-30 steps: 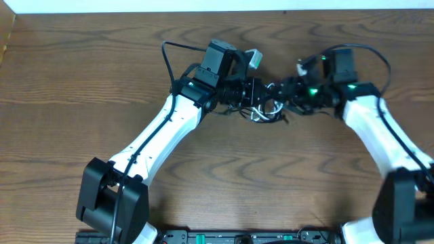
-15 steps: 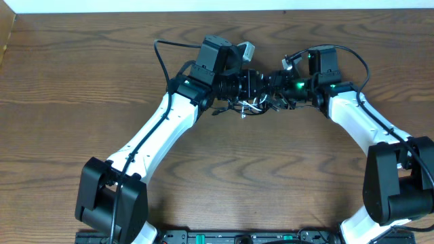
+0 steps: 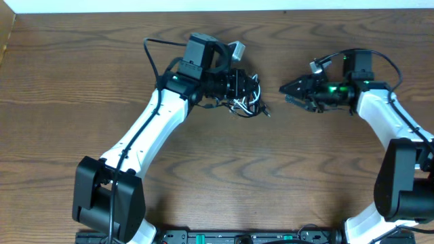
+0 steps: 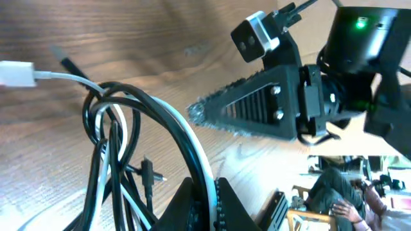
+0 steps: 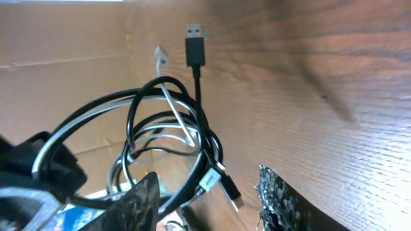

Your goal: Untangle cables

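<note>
The brown wood-grain table (image 3: 81, 81) looks smooth and matt. The thin black rubbery cord (image 5: 194, 80) shines glossy; the thin white plastic cord (image 4: 64, 76) looks smooth.

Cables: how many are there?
2: a white cable and a black cable, looped together in one tangle that the left gripper holds. More could hide inside the loops.

table (image 3: 224, 183): dark brown wood grain, evenly lit, soft glare | far edge: white strip (image 3: 203, 5) | left edge: tan cardboard panel (image 5: 58, 45) | beyond table: blurred seated person (image 4: 334, 192), bright clutter
</note>
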You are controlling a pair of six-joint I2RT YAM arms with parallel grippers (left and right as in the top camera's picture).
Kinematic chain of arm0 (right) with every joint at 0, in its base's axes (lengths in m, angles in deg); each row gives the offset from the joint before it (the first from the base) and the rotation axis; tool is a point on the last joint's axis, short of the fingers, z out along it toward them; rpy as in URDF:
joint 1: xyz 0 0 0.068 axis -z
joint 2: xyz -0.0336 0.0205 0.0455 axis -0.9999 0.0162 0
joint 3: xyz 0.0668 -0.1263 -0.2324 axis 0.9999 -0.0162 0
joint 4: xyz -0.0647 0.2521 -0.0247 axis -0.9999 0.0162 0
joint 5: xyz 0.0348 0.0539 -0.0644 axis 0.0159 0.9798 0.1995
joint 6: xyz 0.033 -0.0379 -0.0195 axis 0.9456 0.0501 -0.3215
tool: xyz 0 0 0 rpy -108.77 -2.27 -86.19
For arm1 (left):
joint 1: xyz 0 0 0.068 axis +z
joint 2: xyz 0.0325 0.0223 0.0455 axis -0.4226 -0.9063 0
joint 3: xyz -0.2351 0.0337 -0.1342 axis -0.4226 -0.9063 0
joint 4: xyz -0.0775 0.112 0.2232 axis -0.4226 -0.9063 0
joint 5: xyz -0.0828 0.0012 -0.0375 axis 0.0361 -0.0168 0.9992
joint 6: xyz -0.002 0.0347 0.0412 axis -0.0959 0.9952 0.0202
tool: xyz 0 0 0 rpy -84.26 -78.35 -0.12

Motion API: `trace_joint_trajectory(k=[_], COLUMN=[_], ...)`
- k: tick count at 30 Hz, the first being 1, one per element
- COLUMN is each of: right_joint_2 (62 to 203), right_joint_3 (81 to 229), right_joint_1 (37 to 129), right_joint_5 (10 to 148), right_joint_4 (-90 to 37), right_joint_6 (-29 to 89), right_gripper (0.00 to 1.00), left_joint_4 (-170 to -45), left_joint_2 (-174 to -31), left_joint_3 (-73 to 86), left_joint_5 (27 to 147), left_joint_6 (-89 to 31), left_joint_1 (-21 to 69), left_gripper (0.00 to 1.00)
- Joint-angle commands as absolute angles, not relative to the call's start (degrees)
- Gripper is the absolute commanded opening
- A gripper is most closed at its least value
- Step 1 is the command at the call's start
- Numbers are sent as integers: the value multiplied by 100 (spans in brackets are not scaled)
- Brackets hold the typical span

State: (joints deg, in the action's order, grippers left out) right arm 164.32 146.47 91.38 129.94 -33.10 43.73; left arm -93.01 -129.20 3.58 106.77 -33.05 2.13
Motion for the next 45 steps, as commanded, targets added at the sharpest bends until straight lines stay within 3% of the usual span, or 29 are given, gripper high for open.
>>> trace_joint_trajectory(k=[1,6,12,25,30,35,41,45], right_joint_2=[16159,16170,16183,16800,17036,17058,16786,16181], right_joint_3=[14677,14675,14675,14675,14675,14675,14675,14675], right_joint_1=[9238,8731,8045,7343,7247,7278,7739,8056], right_joint_5=[13643,13838,13112,12093,11916,11877,11781,10382], right_joint_4=[-3323,-4012,-4928,-5743,-5922,-6018,-5140,-3369], right_joint_6=[4128,5081,6261,7177,7116,6762,5706,4753], right_gripper=[47,45,40,35,27,1,1,1], left_joint_4=[-9283,-9113,-9111,-9093,-9093,-9093,-9299,-10232], left_joint_2=[-12913,-12913,-12913,-12913,-12913,-12913,-12913,-12913], left_joint_3=[384,384,384,384,384,384,384,384], left_joint_5=[11197,11136,11136,11310,11450,11566,11505,10471], left_joint_6=[-2935,-3136,-3263,-3479,-3521,-3519,-3025,-2594], left_joint_1=[261,261,258,256,254,254,324,525], left_gripper=[7,8,7,7,7,7,7,8])
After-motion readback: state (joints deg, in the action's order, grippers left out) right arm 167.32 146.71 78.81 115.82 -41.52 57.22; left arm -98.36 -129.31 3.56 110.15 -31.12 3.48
